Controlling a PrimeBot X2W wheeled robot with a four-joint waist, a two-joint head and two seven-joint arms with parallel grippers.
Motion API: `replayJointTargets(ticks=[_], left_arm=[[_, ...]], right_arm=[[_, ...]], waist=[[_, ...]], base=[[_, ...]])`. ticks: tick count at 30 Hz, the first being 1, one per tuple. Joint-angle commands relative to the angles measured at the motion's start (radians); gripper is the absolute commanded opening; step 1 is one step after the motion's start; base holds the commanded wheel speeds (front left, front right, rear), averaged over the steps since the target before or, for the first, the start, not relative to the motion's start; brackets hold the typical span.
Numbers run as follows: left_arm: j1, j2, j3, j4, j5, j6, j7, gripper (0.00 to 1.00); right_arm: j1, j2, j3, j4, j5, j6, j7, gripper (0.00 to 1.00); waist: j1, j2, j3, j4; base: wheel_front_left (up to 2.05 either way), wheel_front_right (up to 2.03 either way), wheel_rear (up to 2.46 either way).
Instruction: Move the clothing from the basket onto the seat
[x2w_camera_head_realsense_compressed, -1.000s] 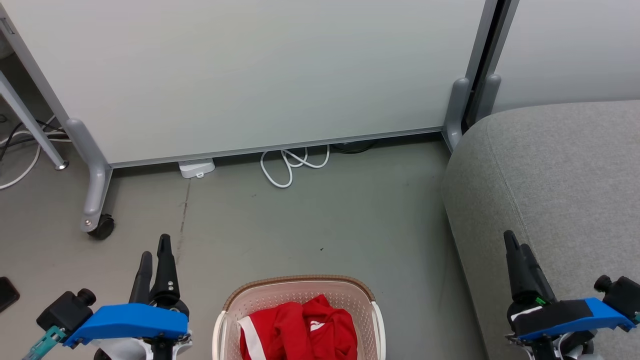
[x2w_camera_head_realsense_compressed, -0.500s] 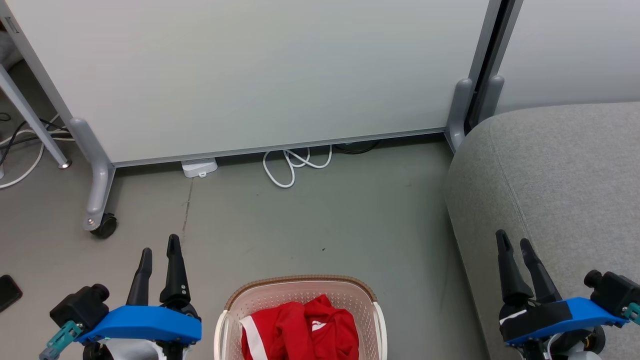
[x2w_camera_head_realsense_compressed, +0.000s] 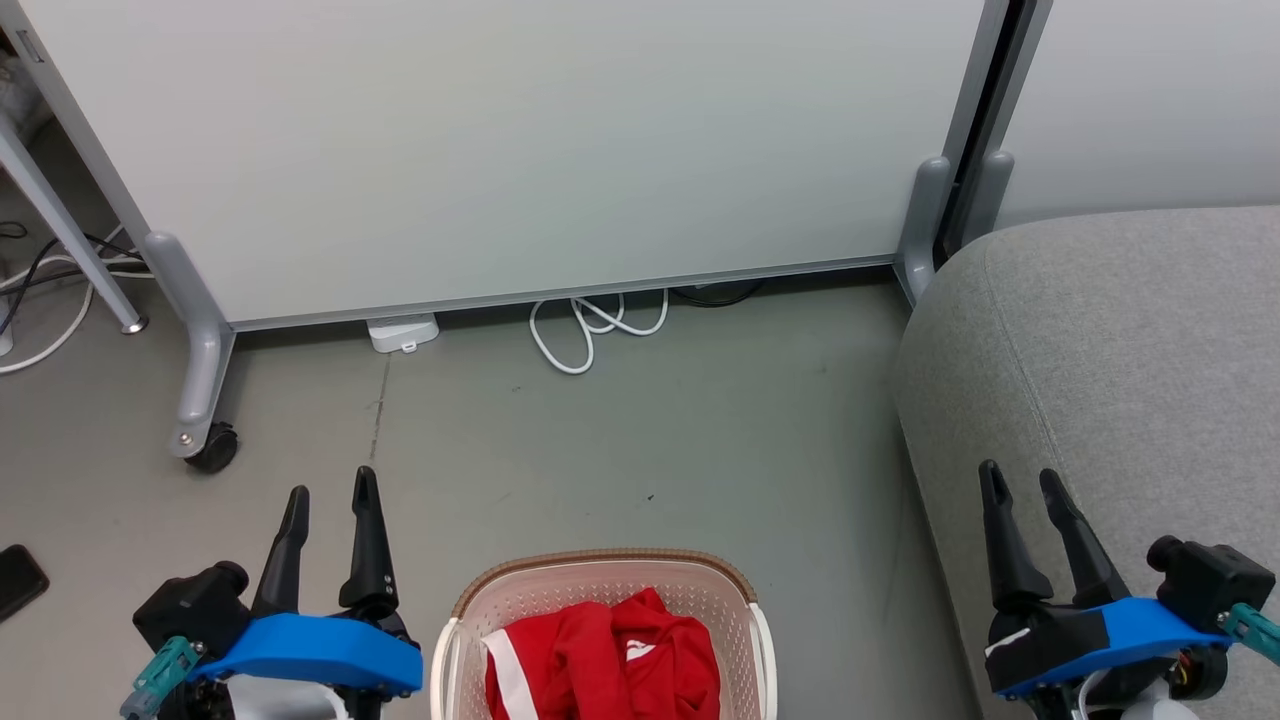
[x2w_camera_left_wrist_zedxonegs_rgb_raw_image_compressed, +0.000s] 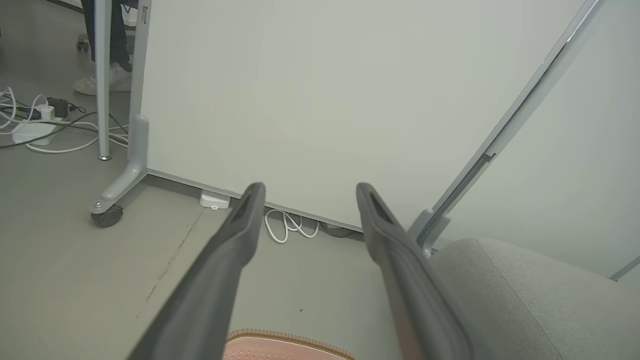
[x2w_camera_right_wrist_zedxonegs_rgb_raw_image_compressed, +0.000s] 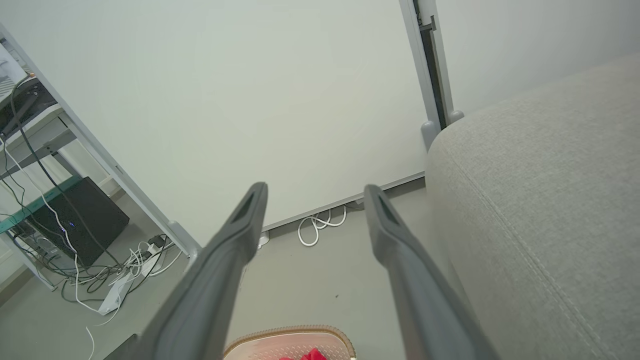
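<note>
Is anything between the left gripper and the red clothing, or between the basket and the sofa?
Nothing visible does. The left gripper hangs open beside the basket, whose open top leaves the red clothing exposed. Bare floor lies between the basket and the grey sofa.

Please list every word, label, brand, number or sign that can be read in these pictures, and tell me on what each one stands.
No text can be read anywhere.
The white mark on the crumpled red clothing, lying in the cream-white perforated plastic basket, is too small and folded to read.
</note>
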Motion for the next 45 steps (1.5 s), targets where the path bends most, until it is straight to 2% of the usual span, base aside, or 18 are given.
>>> replayJointTargets(ticks=[1,9,23,45], left_arm=[[-0.007,0.009,-0.008,-0.012,0.035,0.007,-0.011,1.0],[-0.005,0.015,-0.023,-0.002,0.113,0.015,-0.032,1.0],[-0.007,0.009,-0.039,0.03,0.206,0.001,-0.064,1.0],[-0.008,-0.01,-0.033,0.049,0.343,-0.016,-0.106,1.0]], right_arm=[[-0.014,-0.007,0.001,-0.012,-0.04,0.002,-0.011,1.0],[-0.015,-0.008,0.007,-0.008,-0.128,0.002,-0.031,1.0],[-0.012,-0.009,0.001,-0.003,-0.265,0.002,-0.063,1.0],[-0.01,-0.009,0.0,-0.006,-0.404,0.003,-0.105,1.0]], waist=[[0.0,0.0,0.001,0.0],[0.0,0.0,0.003,0.002],[0.0,0.0,0.005,0.006],[0.0,0.0,0.01,0.013]], base=[[0.0,0.0,0.0],[0.0,0.0,0.0],[0.0,0.0,0.0],[0.0,0.0,0.0]])
